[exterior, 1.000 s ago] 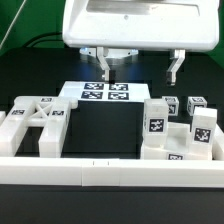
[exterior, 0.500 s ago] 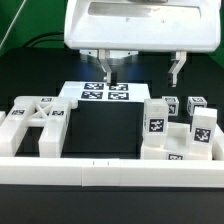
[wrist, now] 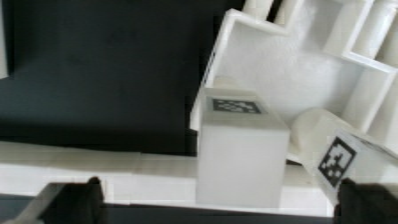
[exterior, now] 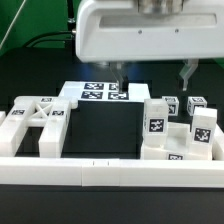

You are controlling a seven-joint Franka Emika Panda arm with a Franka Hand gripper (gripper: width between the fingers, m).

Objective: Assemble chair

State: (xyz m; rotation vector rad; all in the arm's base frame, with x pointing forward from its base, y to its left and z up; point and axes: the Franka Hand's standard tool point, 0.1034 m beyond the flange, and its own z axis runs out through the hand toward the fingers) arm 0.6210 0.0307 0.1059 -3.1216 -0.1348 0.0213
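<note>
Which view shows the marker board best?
The exterior view: the marker board lies flat behind the chair pieces, with several of its tags visible. The wrist view shows only chair pieces up close, no board.

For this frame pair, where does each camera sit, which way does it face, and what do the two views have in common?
Exterior view: off the arm, beyond the long white rail and slightly above it, facing across the black table at the X-braced frame, other chair pieces and the marker board; the open gripper hangs at the top.
Wrist view: on the wrist, looking down close onto a tagged white block; only the dark fingertips show.
Shared: chair pieces on the black table; which pieces match I cannot tell.
</note>
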